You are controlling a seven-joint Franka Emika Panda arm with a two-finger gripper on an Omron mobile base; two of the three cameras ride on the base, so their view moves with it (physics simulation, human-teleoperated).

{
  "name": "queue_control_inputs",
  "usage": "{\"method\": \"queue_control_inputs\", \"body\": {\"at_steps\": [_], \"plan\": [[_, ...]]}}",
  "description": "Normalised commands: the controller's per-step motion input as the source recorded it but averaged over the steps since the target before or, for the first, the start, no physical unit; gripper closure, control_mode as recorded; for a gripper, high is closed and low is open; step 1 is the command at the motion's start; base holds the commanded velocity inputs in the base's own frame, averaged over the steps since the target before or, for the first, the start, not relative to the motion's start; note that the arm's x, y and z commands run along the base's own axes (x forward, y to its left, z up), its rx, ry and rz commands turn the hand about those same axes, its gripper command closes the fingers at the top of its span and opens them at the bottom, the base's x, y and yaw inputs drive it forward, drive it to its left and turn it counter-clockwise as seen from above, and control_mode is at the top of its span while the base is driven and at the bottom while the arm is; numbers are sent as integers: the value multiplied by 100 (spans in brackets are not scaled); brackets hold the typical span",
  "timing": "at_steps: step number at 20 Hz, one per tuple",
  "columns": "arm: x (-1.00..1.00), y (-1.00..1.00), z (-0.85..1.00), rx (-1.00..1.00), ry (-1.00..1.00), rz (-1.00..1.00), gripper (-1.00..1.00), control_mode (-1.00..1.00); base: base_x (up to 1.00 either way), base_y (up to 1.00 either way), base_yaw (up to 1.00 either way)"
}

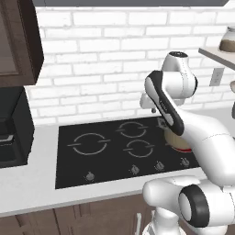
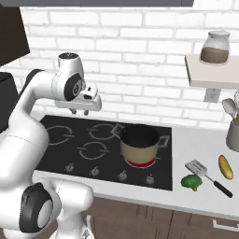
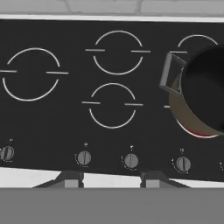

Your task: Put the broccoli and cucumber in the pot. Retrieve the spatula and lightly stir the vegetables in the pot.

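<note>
The pot [image 2: 139, 145] stands upright on the hob [image 2: 93, 154], on the front right burner, where a red glow shows under its base; its dark inside holds nothing visible, and its 2 grey handles point toward 9 and 3 o'clock in the right base view. In the hand view the pot [image 3: 202, 94] sits at 3 o'clock, cut by the frame edge. In the left base view the pot [image 1: 176, 140] is mostly hidden behind the arm. The cucumber [image 2: 226, 166] lies on the counter [image 2: 196, 198] at 3 o'clock from the pot, well apart from it. The broccoli [image 2: 192, 181] lies at 4 o'clock from the pot, just beside the spatula [image 2: 207, 173], whose blade points toward the pot and whose dark handle runs toward the counter's front edge. A grey cup [image 2: 233, 133] with utensils stands behind the cucumber. A jar [image 2: 215, 47] rests on the shelf [image 2: 210, 74] above. The gripper [image 2: 79, 112] hangs over the hob's front middle burner, at 10 o'clock from the pot, touching nothing. Its fingers are spread wide and hold nothing. 5 knobs [image 3: 131, 161] line the hob's front edge.
</note>
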Motion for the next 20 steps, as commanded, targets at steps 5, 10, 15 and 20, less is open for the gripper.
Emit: {"method": "queue_control_inputs", "body": {"at_steps": [5,10,15,20], "plan": [[-23,0,-6,-1,-3,0,-100,-100,0,0,0],[-30,-6,-48,-5,-2,0,-100,-100,0,0,0],[0,0,-8,-3,0,0,-100,-100,0,0,0],[0,0,0,0,0,0,-100,100,0,-7,0]]}}
